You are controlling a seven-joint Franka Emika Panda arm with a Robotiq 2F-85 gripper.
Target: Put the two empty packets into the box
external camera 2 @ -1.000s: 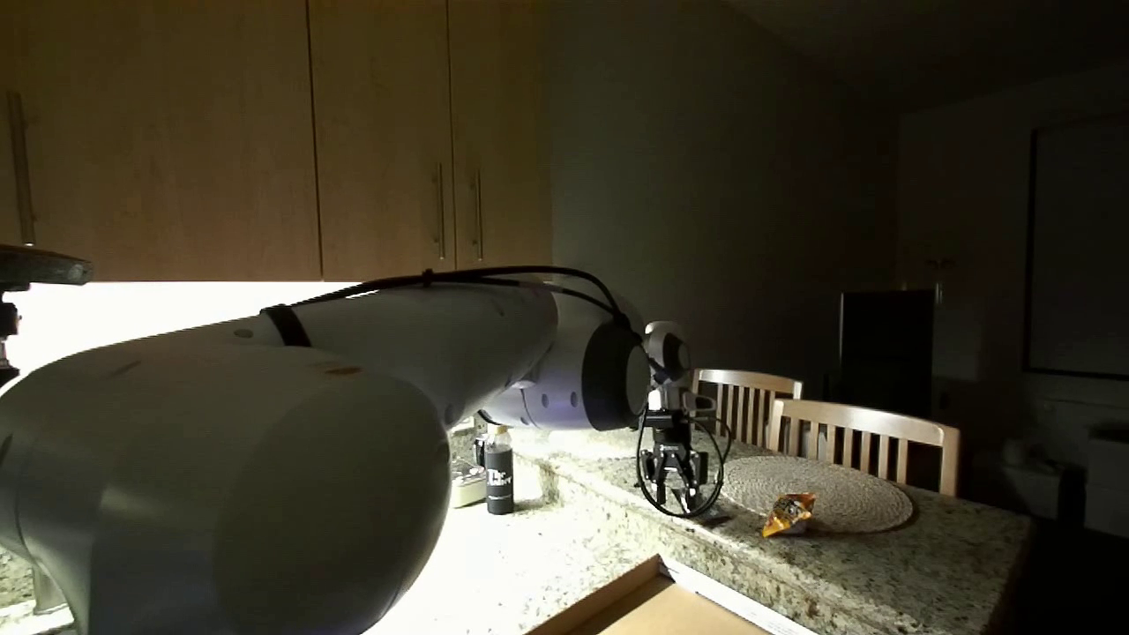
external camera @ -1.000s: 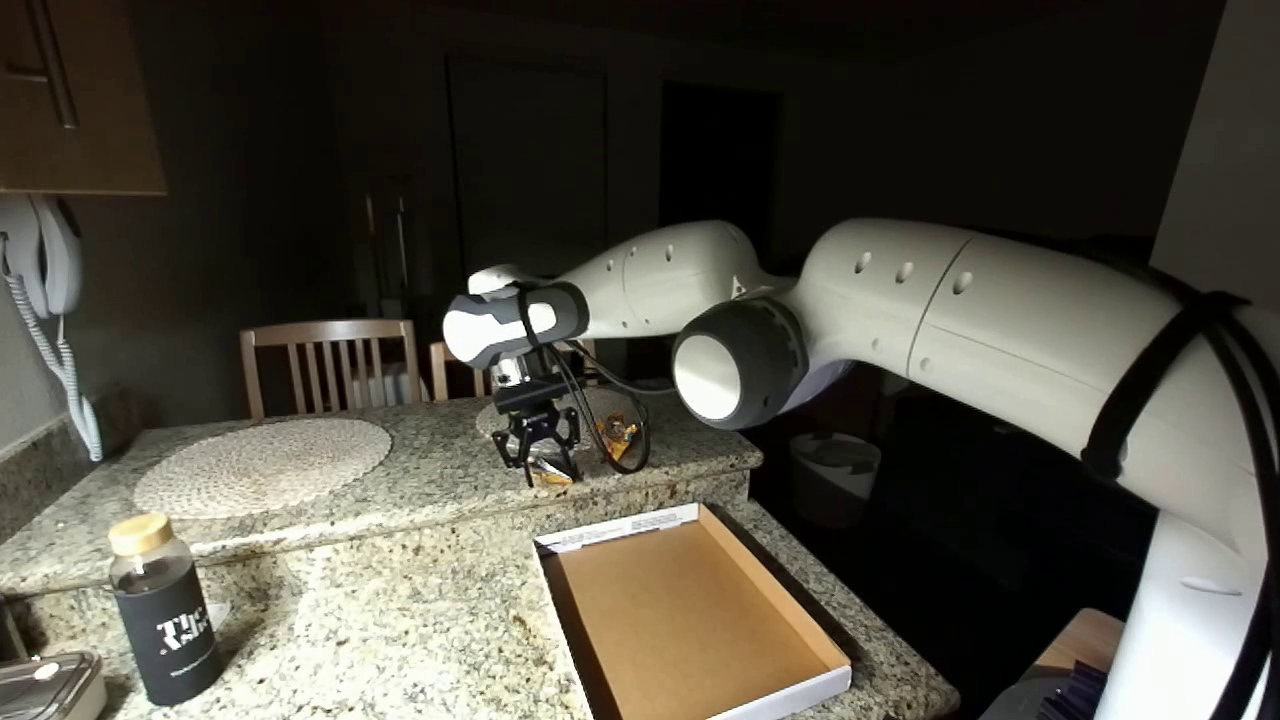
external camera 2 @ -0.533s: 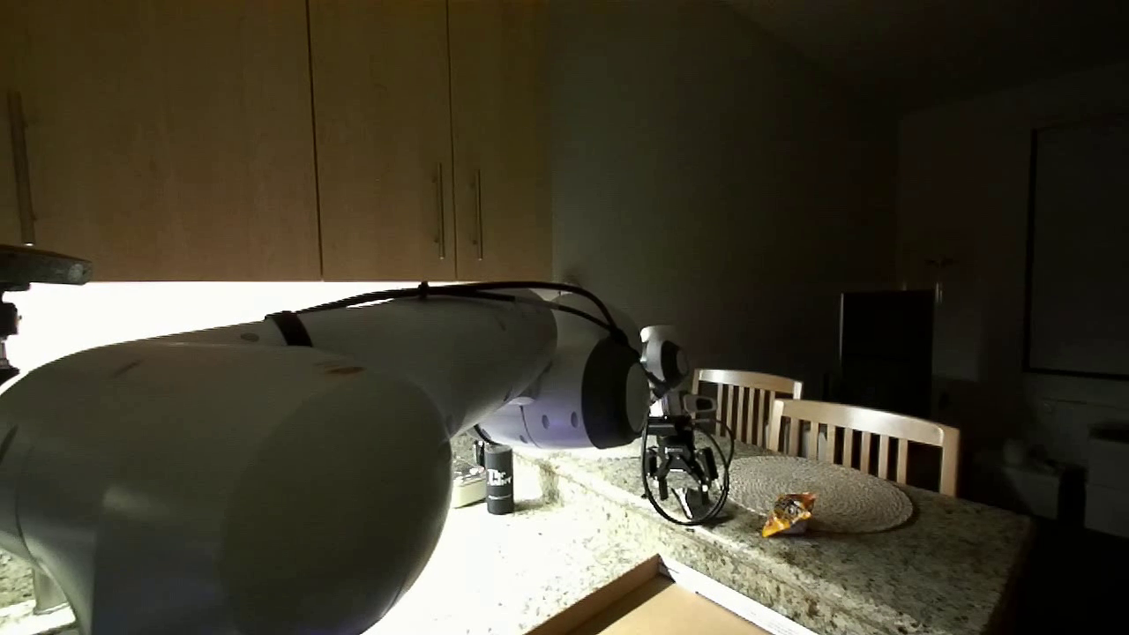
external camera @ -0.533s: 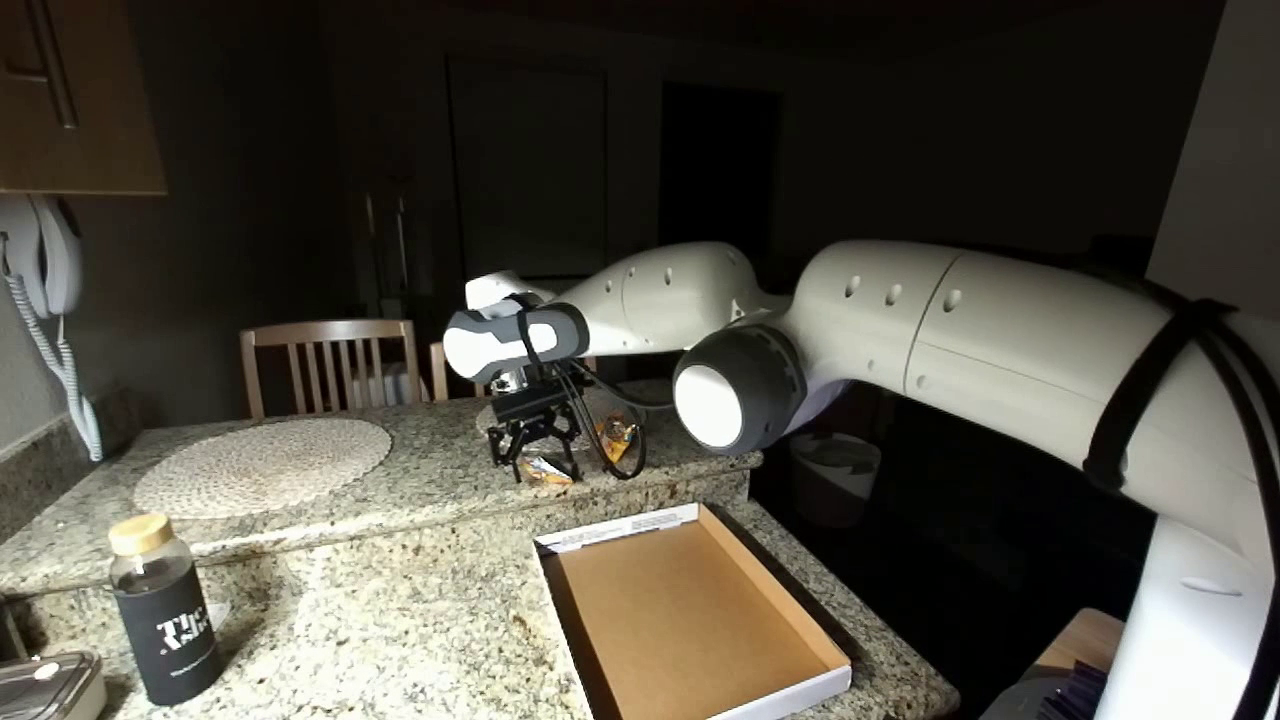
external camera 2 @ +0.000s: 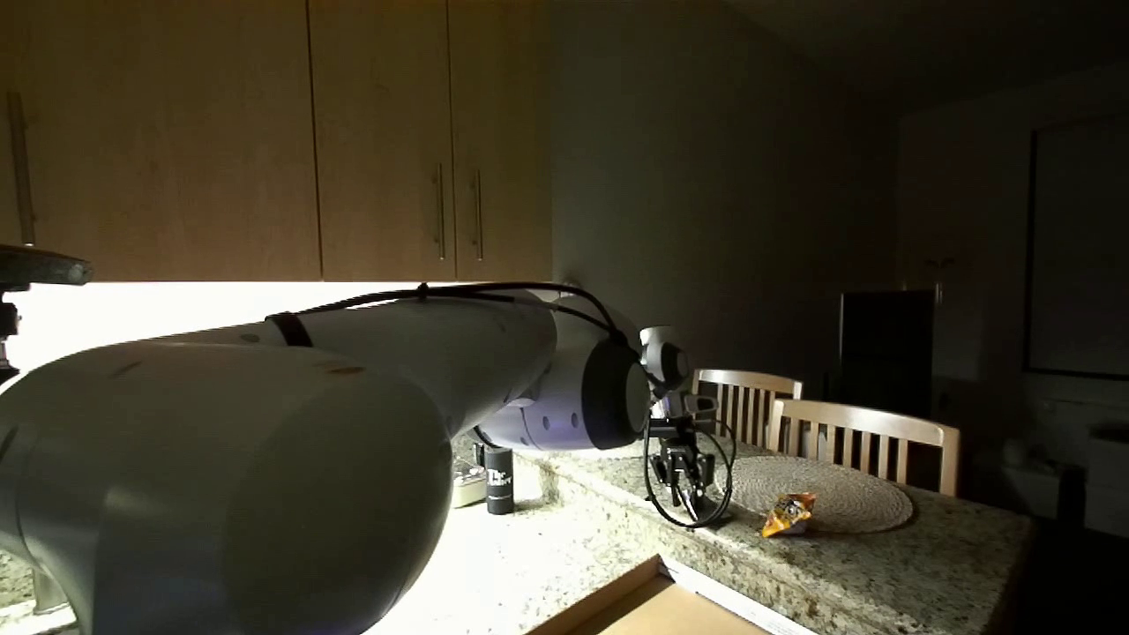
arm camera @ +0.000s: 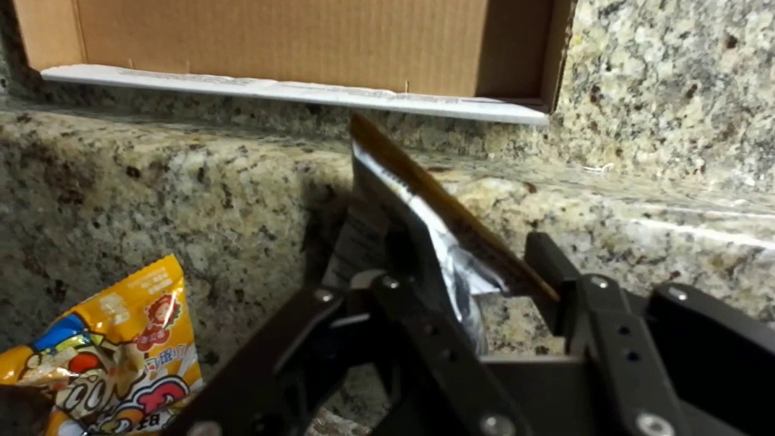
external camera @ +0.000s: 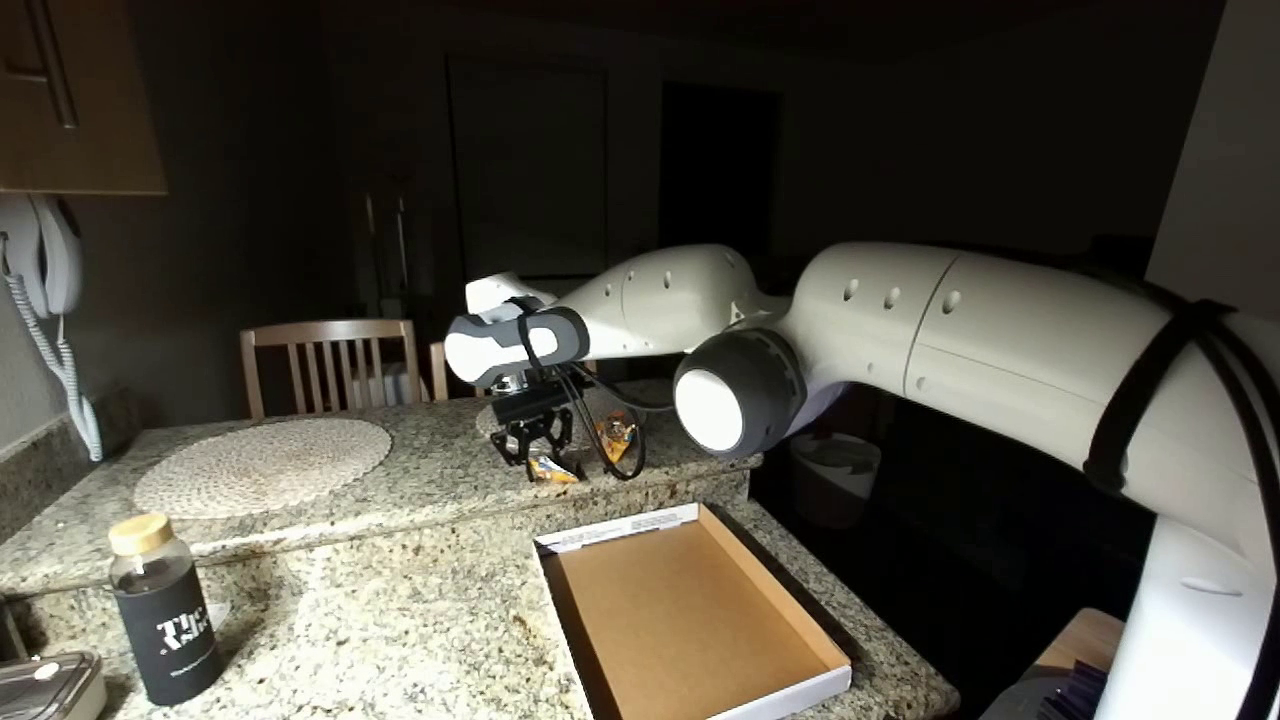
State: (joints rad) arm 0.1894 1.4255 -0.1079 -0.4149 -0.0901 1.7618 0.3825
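Observation:
The whitish packet with an orange-brown edge [arm camera: 451, 209] stands tilted between my gripper's fingers in the wrist view; it also shows in an exterior view [external camera: 553, 470]. My gripper [arm camera: 475, 248] is low over the raised counter. Its fingers are partly closed around this packet, with a clear gap still between them; the packet's lower part is hidden behind the left finger. The yellow-orange packet [arm camera: 133, 351] lies crumpled to the left in the wrist view, and beside a placemat in both exterior views [external camera: 617, 437] [external camera 2: 789, 514]. The open brown box [external camera: 690, 620] holds nothing visible; the wrist view [arm camera: 278, 42] shows part of it.
The box stands on the lower counter, below the raised granite ledge [external camera: 430, 525]. A round placemat [external camera 2: 820, 494] lies near the yellow-orange packet, another [external camera: 265, 465] farther along. A black bottle [external camera: 168, 620] stands on the lower counter. A cable loop [external camera 2: 732, 472] hangs beside the gripper.
My arm has lowered a little and the wrist has tilted. My fingers have moved closer together around the whitish packet, which has shifted slightly. The yellow-orange packet and the box have not moved.

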